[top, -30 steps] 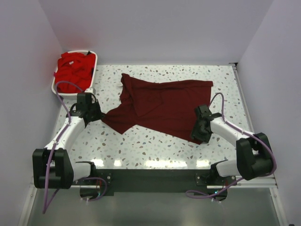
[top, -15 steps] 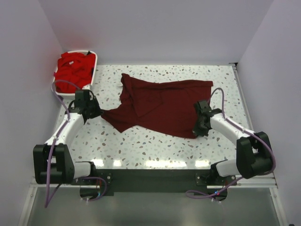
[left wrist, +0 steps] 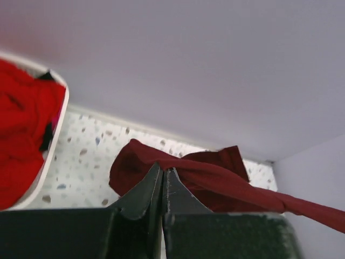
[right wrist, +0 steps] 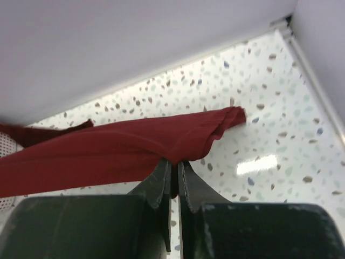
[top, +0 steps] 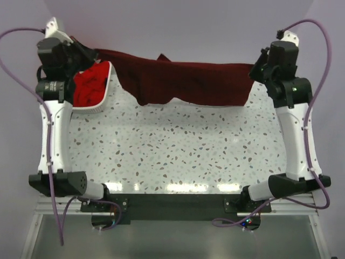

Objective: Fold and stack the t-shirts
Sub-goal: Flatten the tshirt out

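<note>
The dark maroon t-shirt [top: 183,81] hangs stretched in the air between both grippers, high above the far part of the table. My left gripper [top: 92,54] is shut on its left end, seen in the left wrist view [left wrist: 163,171] with cloth [left wrist: 215,181] trailing right. My right gripper [top: 253,69] is shut on its right end, and the right wrist view [right wrist: 174,164] shows cloth [right wrist: 108,154] pinched between the fingers. Bright red t-shirts [top: 89,86] lie piled in the basket, also in the left wrist view [left wrist: 21,140].
The white slotted plastic basket [top: 101,105] stands at the far left corner of the speckled table [top: 178,151]. White walls close in the back and both sides. Purple cables loop above both raised arms.
Both arms have swung up from the table, lifting the maroon shirt off the surface and stretching it in the air at the back. It lay spread on the table before.
</note>
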